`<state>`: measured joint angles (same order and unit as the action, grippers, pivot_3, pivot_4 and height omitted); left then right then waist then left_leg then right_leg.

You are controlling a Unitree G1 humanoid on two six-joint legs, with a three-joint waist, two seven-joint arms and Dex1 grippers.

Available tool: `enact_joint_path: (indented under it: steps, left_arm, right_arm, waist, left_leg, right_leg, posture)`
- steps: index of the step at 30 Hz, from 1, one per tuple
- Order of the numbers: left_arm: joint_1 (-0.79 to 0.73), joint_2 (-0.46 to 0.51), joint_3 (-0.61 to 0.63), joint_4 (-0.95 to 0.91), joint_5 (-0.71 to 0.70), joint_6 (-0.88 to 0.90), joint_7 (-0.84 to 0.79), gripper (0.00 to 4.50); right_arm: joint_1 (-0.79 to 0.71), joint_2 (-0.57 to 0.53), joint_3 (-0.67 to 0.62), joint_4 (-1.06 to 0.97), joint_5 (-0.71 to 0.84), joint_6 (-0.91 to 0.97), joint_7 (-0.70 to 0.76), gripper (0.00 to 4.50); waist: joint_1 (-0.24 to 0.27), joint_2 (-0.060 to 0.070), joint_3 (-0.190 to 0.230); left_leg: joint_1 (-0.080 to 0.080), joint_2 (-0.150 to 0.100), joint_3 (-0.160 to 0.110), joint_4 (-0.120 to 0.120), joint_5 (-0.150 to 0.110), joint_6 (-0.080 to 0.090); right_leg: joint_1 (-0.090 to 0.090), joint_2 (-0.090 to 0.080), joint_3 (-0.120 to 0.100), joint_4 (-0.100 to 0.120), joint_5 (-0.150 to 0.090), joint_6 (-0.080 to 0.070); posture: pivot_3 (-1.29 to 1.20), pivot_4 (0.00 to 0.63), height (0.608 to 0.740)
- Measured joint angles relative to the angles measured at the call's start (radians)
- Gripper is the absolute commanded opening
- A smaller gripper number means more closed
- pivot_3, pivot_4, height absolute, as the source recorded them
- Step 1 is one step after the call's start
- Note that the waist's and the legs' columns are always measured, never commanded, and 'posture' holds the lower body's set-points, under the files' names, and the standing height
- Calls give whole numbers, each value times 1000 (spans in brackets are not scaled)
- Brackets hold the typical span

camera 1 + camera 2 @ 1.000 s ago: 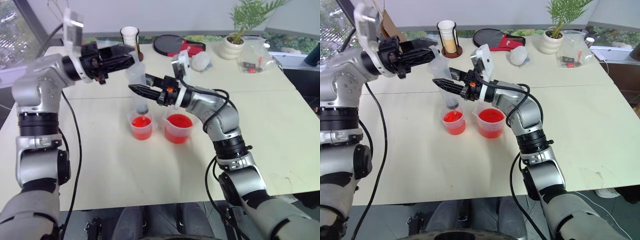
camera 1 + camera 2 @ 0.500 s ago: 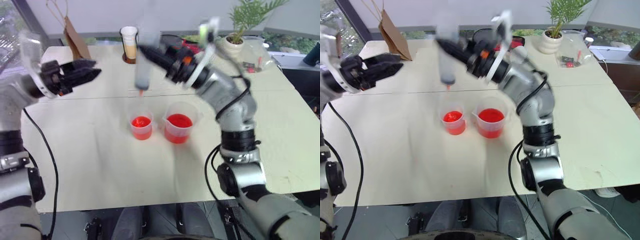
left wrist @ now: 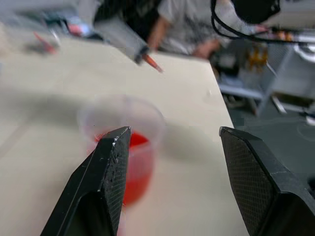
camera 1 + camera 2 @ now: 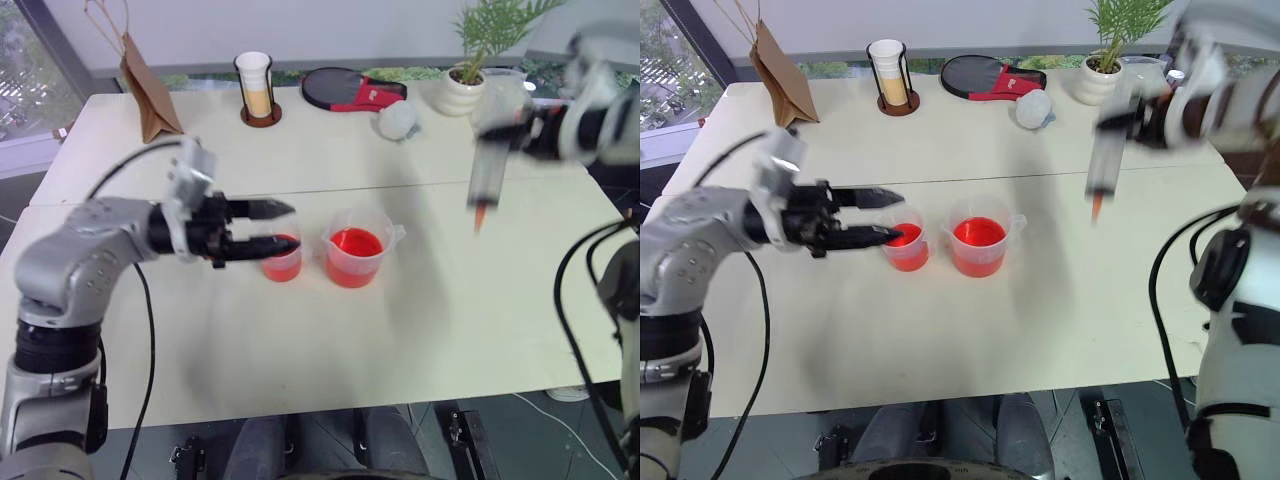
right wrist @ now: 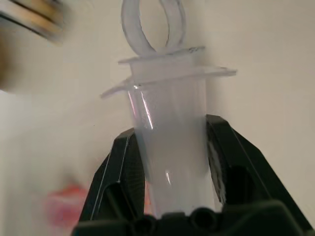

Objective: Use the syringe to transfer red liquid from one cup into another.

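Observation:
Two clear cups of red liquid stand mid-table: a small cup (image 4: 281,257) and, to its right, a larger beaker (image 4: 357,248). My left gripper (image 4: 277,226) is open, its fingers (image 3: 106,184) reaching to the small cup from the left, one above its rim and one at its near side. A big clear syringe (image 4: 487,168) with a red tip hangs nozzle down, well to the right of the beaker and above the table. My right gripper (image 5: 170,147) is shut on its barrel, with the ring plunger (image 5: 153,22) showing beyond the fingers.
At the table's back stand a brown paper bag (image 4: 145,80), a paper cup in a holder (image 4: 255,88), a black and red paddle (image 4: 350,90), a white ball (image 4: 398,121), a potted plant (image 4: 470,75) and a plastic bag (image 4: 1143,85).
My right arm has swung far right with the syringe, away from above the cups. My left gripper has come down and right from the table's left, up to the small cup.

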<state>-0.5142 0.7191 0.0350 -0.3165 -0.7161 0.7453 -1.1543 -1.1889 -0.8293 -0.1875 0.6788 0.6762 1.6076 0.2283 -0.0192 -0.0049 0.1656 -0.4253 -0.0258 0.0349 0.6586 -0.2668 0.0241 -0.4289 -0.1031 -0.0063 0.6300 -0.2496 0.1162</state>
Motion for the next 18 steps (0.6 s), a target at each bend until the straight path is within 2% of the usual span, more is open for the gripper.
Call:
enact_joint_path:
  steps: [6,13,15,16,18]
  left_arm:
    - [9,9,-37,-16,29,-31,1,2931]
    - [9,11,-60,-22,32,-34,5,2931]
    - [9,10,-60,-22,33,-35,13,3004]
    - [8,9,-60,-22,33,-35,20,3004]
    - [7,4,-59,-22,32,-34,35,3004]
  right_arm:
    - [115,7,21,-22,59,0,-46,1416]
    - [172,99,1,-44,21,0,-92,1416]
    - [173,117,-17,-46,-12,0,-98,2438]
    - [173,121,-24,-48,-29,0,-100,2744]
    - [174,131,-38,-52,-58,0,-101,3831]
  waist:
    - [5,2,1]
    - [8,2,1]
    - [8,2,1]
    - [8,2,1]
    - [7,2,1]
  left_leg:
    - [-1,0,0,6,-3,5]
    - [-1,0,0,7,-3,5]
    - [-1,0,0,7,-3,5]
    - [-1,0,-1,7,-3,5]
    - [-1,0,-1,7,-3,5]
  right_leg:
    - [2,2,-1,0,0,0]
    - [2,2,0,1,0,1]
    - [2,2,0,1,0,1]
    - [2,2,0,1,0,1]
    - [3,3,0,1,0,1]
  posture:
    - [0,150,740]
    - [0,150,740]
    - [0,150,740]
    - [0,150,740]
    - [0,150,740]
